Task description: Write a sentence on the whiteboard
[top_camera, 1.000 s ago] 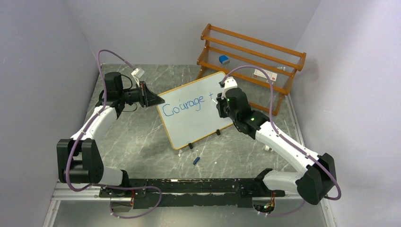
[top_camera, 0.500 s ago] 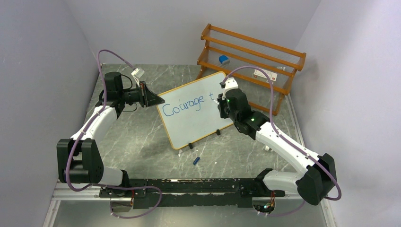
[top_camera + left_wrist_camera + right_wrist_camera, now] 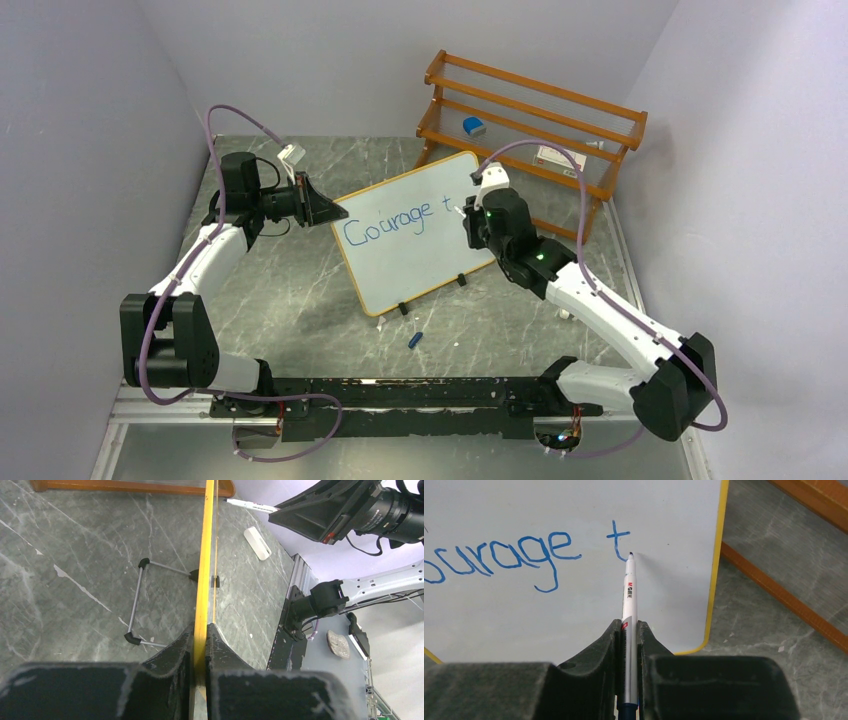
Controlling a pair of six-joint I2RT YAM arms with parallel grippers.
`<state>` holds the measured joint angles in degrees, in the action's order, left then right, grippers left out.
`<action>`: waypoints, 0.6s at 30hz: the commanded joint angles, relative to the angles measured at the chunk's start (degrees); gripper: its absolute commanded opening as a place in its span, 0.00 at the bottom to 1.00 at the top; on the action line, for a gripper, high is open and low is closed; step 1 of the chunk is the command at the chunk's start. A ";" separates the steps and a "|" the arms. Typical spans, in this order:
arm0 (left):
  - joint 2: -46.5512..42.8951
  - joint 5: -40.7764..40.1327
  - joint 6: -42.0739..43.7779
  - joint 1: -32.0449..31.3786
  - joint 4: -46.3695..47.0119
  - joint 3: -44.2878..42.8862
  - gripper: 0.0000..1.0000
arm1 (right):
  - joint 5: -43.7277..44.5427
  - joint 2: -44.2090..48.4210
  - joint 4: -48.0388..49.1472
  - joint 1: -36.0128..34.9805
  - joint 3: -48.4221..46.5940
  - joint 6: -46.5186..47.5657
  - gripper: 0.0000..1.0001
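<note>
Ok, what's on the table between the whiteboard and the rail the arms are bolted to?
A small blue piece, probably a marker cap, lying in front of the whiteboard; the top view shows it.

The right gripper has barely moved at the whiteboard, and the arm behind it has shifted only slightly. In the sentence, the "t", earlier a bare cross, has been given a curved foot. The marker tip has been brought just beside that foot.
</note>
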<state>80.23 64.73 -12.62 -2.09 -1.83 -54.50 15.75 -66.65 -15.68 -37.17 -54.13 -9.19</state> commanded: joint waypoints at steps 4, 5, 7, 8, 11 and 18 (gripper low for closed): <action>1.60 -2.35 2.51 -1.52 -3.19 0.27 0.05 | 1.82 1.27 3.19 1.30 0.21 -0.91 0.00; 1.56 -2.19 2.40 -1.52 -3.20 0.27 0.05 | 1.59 1.08 3.52 1.42 0.10 -1.07 0.00; 1.55 -2.17 2.39 -1.52 -3.18 0.32 0.05 | 1.42 0.69 4.48 1.56 0.03 -1.06 0.00; 1.55 -2.20 2.38 -1.52 -3.18 0.35 0.05 | 1.17 0.39 4.67 1.64 -0.19 -1.02 0.00; 1.49 -2.19 2.39 -1.52 -3.18 0.37 0.05 | 0.66 -0.43 5.22 1.87 -0.54 -0.98 0.00; 1.49 -2.17 2.45 -1.52 -3.23 0.36 0.05 | 0.07 -1.37 5.73 2.07 -0.76 -0.94 0.00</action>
<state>80.23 64.75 -12.62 -2.09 -1.83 -54.50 15.94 -67.61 -12.12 -35.64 -54.13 -9.87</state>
